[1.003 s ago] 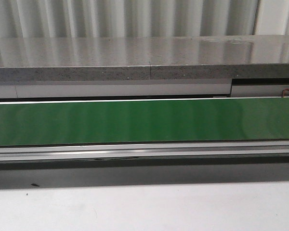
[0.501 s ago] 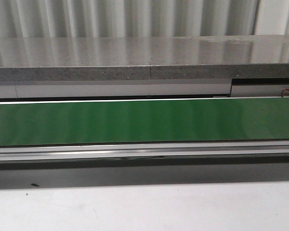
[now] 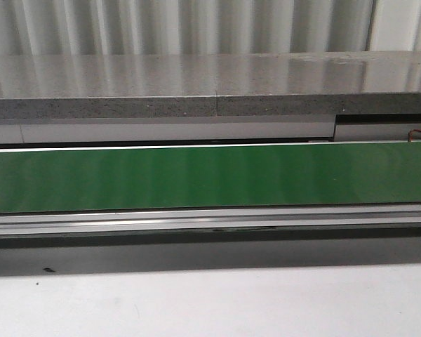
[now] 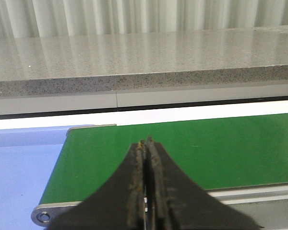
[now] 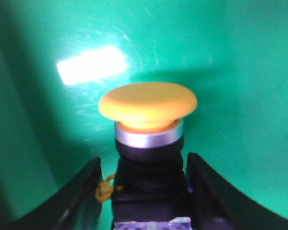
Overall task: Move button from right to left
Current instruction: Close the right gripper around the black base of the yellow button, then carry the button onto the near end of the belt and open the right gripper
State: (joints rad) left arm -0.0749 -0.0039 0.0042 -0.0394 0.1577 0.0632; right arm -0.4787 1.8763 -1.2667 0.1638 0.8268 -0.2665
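Note:
The button [image 5: 148, 103] has a round yellow cap, a silver ring and a black collar. It stands upright on the green belt [image 5: 240, 72] in the right wrist view. My right gripper [image 5: 144, 162] is closed on the button, with one finger on each side of its black body. My left gripper [image 4: 146, 143] is shut and empty, over the end of the green belt [image 4: 221, 143]. Neither gripper nor the button shows in the front view.
The green conveyor belt [image 3: 210, 175] runs across the front view behind a metal rail [image 3: 210, 221], with a grey stone ledge [image 3: 210, 84] beyond and a white table [image 3: 210, 302] in front. A blue surface [image 4: 19, 172] lies beside the belt's end.

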